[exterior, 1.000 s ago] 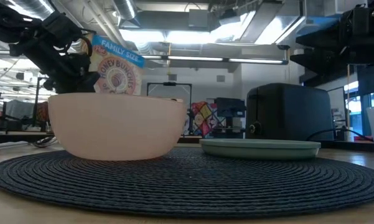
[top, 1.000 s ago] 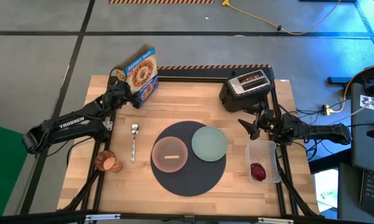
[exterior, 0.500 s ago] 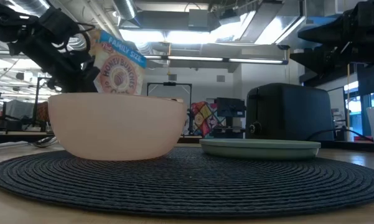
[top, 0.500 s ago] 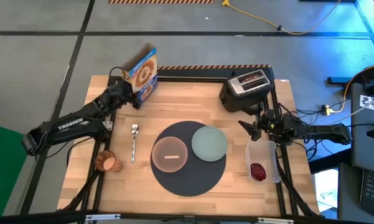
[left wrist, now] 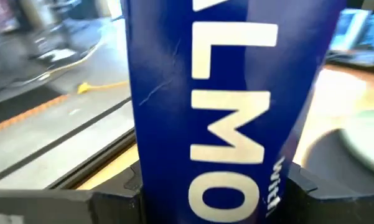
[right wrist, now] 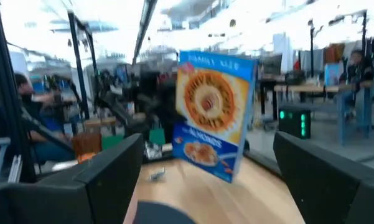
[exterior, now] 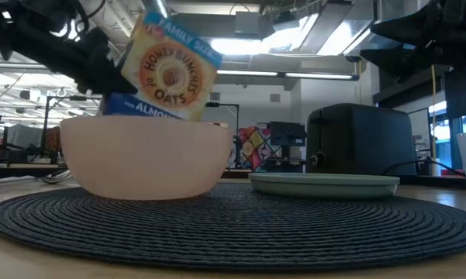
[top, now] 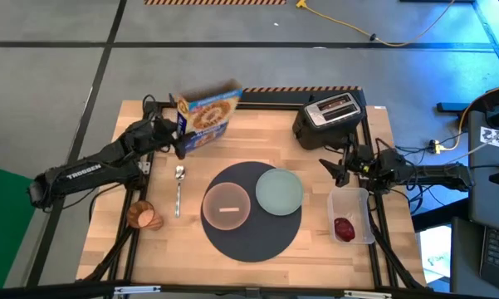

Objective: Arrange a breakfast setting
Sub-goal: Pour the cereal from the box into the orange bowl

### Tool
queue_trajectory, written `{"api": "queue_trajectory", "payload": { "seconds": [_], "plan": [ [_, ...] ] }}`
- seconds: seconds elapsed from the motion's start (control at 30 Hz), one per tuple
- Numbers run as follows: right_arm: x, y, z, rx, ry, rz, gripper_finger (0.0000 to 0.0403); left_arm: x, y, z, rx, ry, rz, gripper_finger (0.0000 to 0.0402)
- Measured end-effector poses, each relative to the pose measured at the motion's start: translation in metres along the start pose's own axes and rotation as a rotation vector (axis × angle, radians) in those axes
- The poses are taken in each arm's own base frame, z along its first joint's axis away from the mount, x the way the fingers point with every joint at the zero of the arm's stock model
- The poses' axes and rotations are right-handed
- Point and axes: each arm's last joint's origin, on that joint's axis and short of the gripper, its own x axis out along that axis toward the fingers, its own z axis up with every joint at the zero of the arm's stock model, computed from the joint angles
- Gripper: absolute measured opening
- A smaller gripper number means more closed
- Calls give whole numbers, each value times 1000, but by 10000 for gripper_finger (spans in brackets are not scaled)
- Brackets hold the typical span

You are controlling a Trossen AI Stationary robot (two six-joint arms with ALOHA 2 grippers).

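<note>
In the left wrist view the cereal box [left wrist: 227,106] is filling the picture between the left gripper's [left wrist: 215,186] fingers, its top and bottom running off the edges, so only part of its white lettering is showing. The room beyond it is smearing into blur. In the low view the pink bowl [exterior: 146,156] is covering the box's lower edge, while the arm is being cut by the picture's left side. Past the right gripper [right wrist: 205,180], the people at the desks are showing only as blurred shapes. The red fruit [top: 343,227], below that gripper, is too small to identify.
</note>
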Motion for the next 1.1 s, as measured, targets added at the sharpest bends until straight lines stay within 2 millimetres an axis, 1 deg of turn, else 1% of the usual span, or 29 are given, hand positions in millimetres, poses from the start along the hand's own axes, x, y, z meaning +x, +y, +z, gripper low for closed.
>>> {"api": "queue_trajectory", "payload": {
  "seconds": [0.13,0.27,0.37,0.5,0.67,0.77,0.93,1.1],
  "plan": [
    [15,4,4,-1,72,8,348,-4,-10,9,20,-99,-105,194],
    [36,9,9,-17,139,-2,348,-7,-18,20,38,-215,-180,194],
    [50,11,12,-31,177,-46,348,-6,-22,20,72,-219,-176,194],
    [66,15,11,-39,218,-38,348,-5,-26,20,74,-214,-193,194],
    [85,20,0,-35,218,-3,348,-8,-36,33,55,-353,-301,194],
    [96,23,0,-44,198,18,348,-11,-41,41,39,-445,-350,194],
    [117,30,8,-88,176,68,348,-11,-50,45,28,-493,-399,194],
    [141,36,13,-144,182,104,348,-5,-60,45,25,-502,-444,194]
  ]
}}
